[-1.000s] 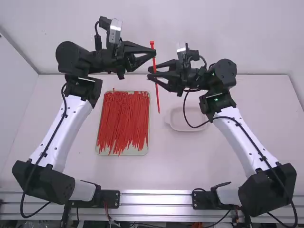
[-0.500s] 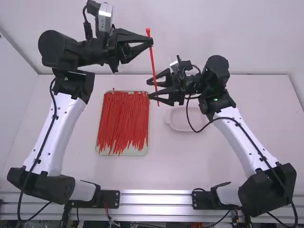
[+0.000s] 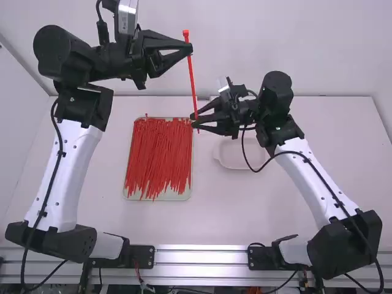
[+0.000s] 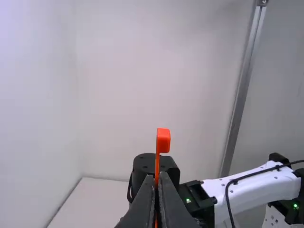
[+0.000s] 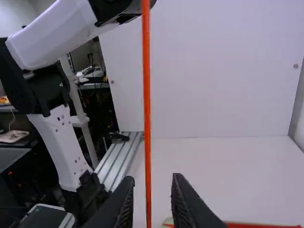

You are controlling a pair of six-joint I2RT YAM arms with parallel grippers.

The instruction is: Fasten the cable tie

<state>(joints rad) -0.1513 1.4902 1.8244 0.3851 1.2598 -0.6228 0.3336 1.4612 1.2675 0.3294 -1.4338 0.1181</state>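
Hanging cable tie (image 3: 192, 79), top pinched in L end effector (image 3: 185, 45)

Left black two-finger gripper (image 3: 184, 50): I see it raised high, pinching thin red plastic cable tie (image 3: 191, 79).
Right black gripper (image 3: 197, 121): lower, parted.

High camera sits above and behind both bases; I look forward and down over the table (image 3: 361, 135). Left wrist camera faces the right arm (image 4: 251, 185). Right wrist camera faces the left arm (image 5: 57, 33), close. All three share the cable tie (image 3: 191, 79).
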